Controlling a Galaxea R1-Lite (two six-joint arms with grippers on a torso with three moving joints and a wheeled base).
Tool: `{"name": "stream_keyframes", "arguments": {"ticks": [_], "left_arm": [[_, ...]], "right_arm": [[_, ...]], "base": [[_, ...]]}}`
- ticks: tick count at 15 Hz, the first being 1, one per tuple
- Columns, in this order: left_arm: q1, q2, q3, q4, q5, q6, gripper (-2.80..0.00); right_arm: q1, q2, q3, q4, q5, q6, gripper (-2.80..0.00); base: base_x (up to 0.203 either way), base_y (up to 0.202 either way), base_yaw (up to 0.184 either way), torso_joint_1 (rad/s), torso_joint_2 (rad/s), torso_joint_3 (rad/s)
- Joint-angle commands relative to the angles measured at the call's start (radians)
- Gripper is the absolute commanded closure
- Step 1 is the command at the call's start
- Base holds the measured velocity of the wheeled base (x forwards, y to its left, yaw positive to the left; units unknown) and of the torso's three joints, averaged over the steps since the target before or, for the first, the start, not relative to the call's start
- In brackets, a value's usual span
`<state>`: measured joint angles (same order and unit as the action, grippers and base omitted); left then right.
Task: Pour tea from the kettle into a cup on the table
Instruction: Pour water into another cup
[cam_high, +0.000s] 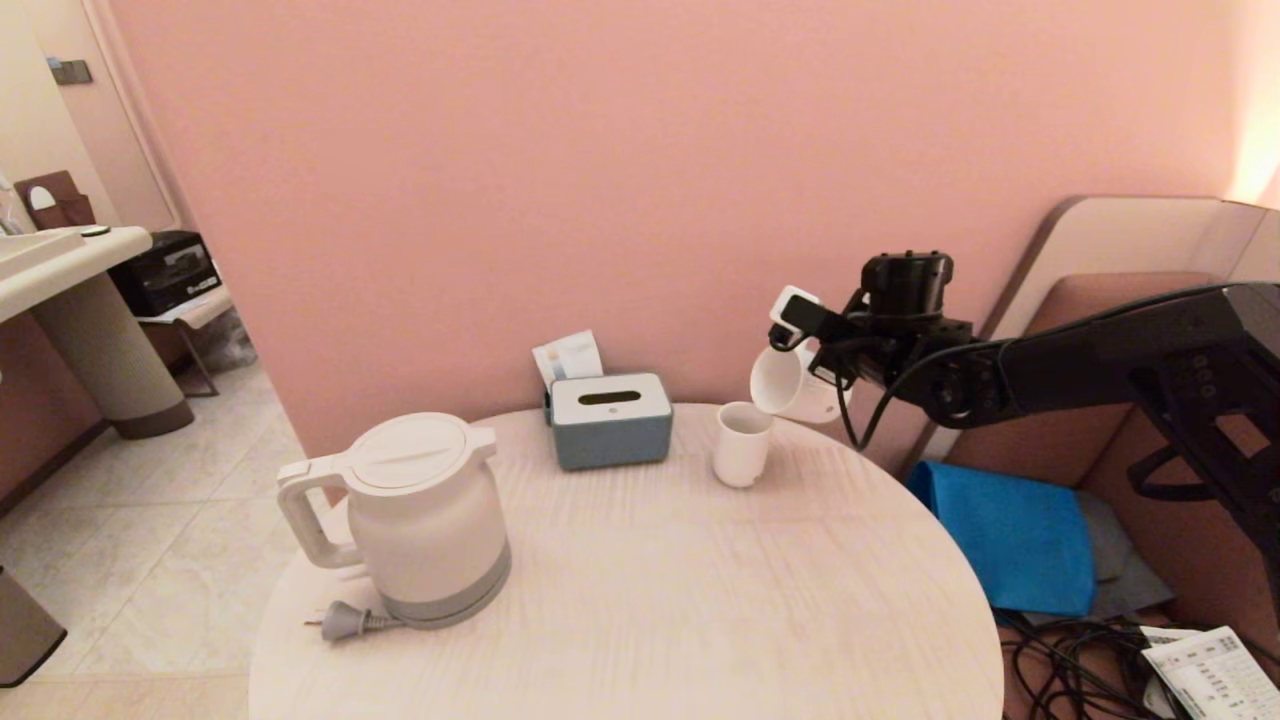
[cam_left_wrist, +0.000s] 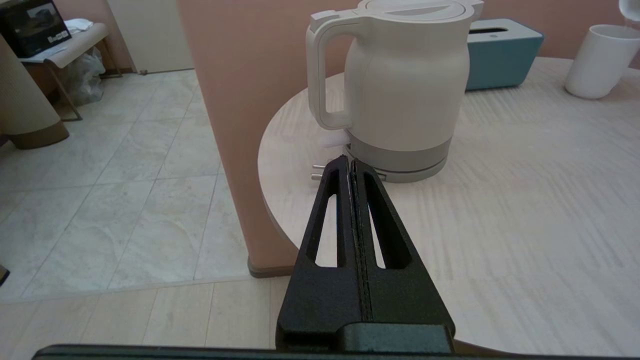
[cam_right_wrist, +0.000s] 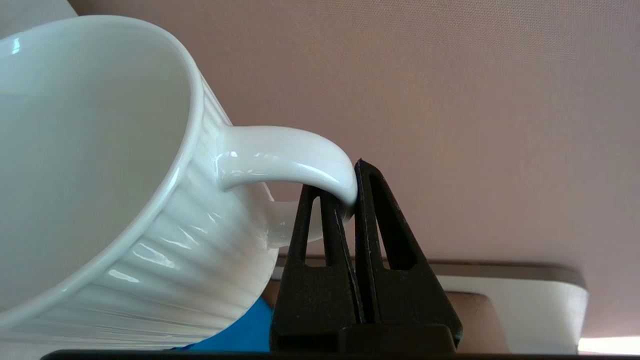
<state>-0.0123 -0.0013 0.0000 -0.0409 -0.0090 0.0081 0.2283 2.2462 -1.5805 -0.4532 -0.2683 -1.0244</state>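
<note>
The right gripper (cam_right_wrist: 350, 192) is holding the cup (cam_high: 792, 385) by its handle, the jaws clenched on the outer bend of the loop, as the right wrist view shows. The cup is hanging in the air, tipped so its mouth is facing down and toward the robot's left, directly over the smaller handleless cup (cam_high: 742, 443) standing on the counter (cam_high: 700, 600). Its inside shows no tea in the right wrist view.

The kettle (cam_high: 420, 515) is sitting upright with its lid shut, well apart from the right jaws, on the counter's left side. The left gripper (cam_left_wrist: 351, 167) is hanging well short of the kettle, jaws pressed together on nothing.

Judging from this, the cup is being emptied into the smaller one. After that, the right jaws should be levelling the cup slowly, since the pinch on a glossy curved handle could let it swing. It should be lowered onto bare counter, clear of the handleless cup beneath it and of the tissue box (cam_high: 610, 420) beyond, with its mouth upward and within the kettle's reach. The left jaws will need to be opening and moving toward the kettle's handle.
</note>
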Motion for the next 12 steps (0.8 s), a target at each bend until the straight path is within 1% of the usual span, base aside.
{"name": "stream_keyframes", "arguments": {"ticks": [1, 6, 9, 12], "left_arm": [[0.0, 0.001, 0.0, -0.001, 0.0, 0.0, 0.0], [0.0, 0.001, 0.0, -0.001, 0.0, 0.0, 0.0], [0.0, 0.001, 0.0, -0.001, 0.0, 0.0, 0.0], [0.0, 0.001, 0.0, -0.001, 0.0, 0.0, 0.0]], "right_arm": [[0.0, 0.003, -0.001, -0.004, -0.002, -0.017, 0.0], [0.0, 0.003, -0.01, -0.012, -0.002, -0.071, 0.0], [0.0, 0.003, -0.019, -0.012, -0.011, -0.079, 0.0], [0.0, 0.001, -0.034, -0.012, -0.012, -0.12, 0.0]], "base": [[0.0, 0.0, 0.0, 0.0, 0.0, 0.0], [0.0, 0.0, 0.0, 0.0, 0.0, 0.0], [0.0, 0.0, 0.0, 0.0, 0.0, 0.0], [0.0, 0.0, 0.0, 0.0, 0.0, 0.0]]}}
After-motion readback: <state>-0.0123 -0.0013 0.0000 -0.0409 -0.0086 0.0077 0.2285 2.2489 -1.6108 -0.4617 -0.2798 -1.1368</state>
